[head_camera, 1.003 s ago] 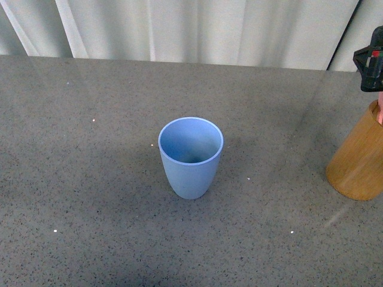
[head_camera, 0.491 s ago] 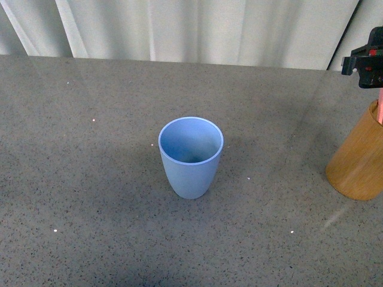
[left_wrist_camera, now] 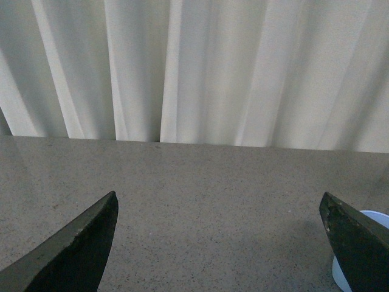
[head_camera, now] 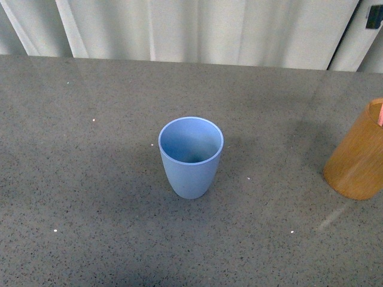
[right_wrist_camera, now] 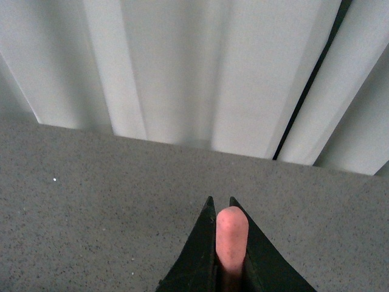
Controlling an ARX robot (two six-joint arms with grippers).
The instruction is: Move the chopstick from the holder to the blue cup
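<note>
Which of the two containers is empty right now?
The blue cup in the middle: its inside is bare. The tan holder at the right edge has the pink chopstick showing at its rim.

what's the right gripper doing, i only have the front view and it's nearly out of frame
Observer: The right wrist view shows the right gripper shut on the chopstick, with the pink end showing between the jaws.
Operator: ok, is the left one holding anything
Observer: No, the left gripper is open and empty.
Operator: where is it
Observer: Out of the front view, away from the blue cup, which shows at the edge of the left wrist view.
</note>
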